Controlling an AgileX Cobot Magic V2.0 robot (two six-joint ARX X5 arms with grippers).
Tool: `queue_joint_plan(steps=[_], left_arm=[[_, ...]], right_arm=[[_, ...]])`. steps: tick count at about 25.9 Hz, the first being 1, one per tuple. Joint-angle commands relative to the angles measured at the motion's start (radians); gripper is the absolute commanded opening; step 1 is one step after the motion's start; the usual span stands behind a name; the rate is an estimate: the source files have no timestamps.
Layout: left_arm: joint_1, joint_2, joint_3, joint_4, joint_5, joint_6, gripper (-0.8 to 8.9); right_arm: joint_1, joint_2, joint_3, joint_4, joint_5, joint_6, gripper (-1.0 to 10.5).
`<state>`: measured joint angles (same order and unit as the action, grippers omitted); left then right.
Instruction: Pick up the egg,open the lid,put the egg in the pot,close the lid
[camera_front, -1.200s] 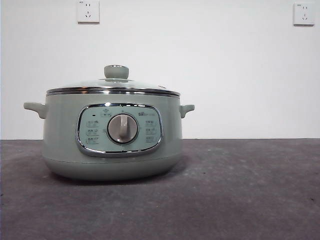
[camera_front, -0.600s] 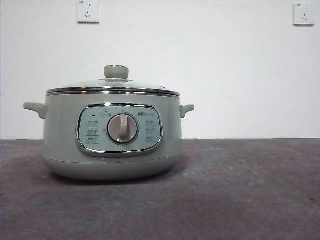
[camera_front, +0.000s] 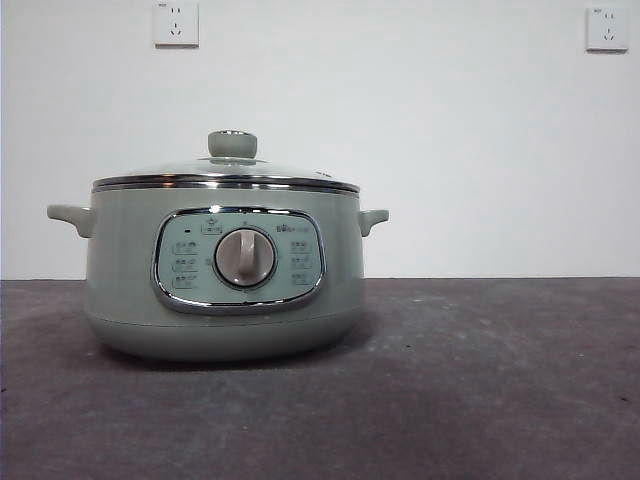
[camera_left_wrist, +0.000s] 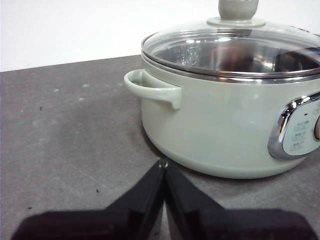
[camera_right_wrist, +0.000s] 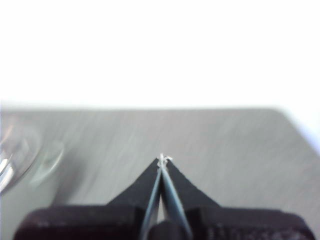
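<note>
The left gripper (camera_left_wrist: 163, 165) is closed on nothing; its two jaws meet at the tips, low over the counter (camera_left_wrist: 65, 130). The right gripper (camera_right_wrist: 162, 161) is likewise closed and empty, and its view is blurred, so treat any detail there with caution.

Locate the pot (camera_front: 222, 270). It stands on the counter with its control panel and dial (camera_front: 245, 258) facing the front camera. The lid (camera_front: 228, 172) sits on the pot rim, knob (camera_front: 232, 144) upright at the centre. In the left wrist view the pot lies just ahead of the left gripper, with one side handle (camera_left_wrist: 150, 89) the nearest part and the lid above it. In the right wrist view only a blurred glass edge shows at one side, probably the lid; the rest is bare counter.

Note that the egg appears in none of the three views. You cannot confirm its position or the direction of its long axis from here. Through the glass the pot interior shows no clear egg, though reflections obscure part of it.

Judge the left arm the nearer to the pot and knob. Judge the task at or near its start, with the lid on.
</note>
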<state>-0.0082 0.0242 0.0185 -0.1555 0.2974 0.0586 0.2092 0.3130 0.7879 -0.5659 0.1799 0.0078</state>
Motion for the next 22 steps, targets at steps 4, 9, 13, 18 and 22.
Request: queue_joint_plan(steps=[4, 9, 13, 18, 22], left_arm=[[0.004, -0.002, -0.011, 0.006, -0.003, -0.009, -0.04], [0.004, -0.002, -0.011, 0.006, -0.003, -0.009, -0.04], [0.004, -0.002, -0.011, 0.006, -0.003, -0.009, -0.04], [0.004, 0.001, -0.011, 0.007, -0.003, -0.009, -0.04], [0.004, 0.009, -0.011, 0.006, -0.003, -0.009, -0.04]], right_arm=[[-0.162, -0.163, -0.387, 0.298, -0.008, 0.001, 0.0], [-0.202, -0.263, -0.631, 0.423, -0.007, 0.081, 0.0], [-0.205, -0.305, -0.760, 0.463, -0.005, 0.137, 0.0], [-0.205, -0.305, -0.774, 0.392, -0.005, 0.145, 0.0], [-0.204, -0.305, -0.774, 0.391, -0.009, 0.150, 0.0]])
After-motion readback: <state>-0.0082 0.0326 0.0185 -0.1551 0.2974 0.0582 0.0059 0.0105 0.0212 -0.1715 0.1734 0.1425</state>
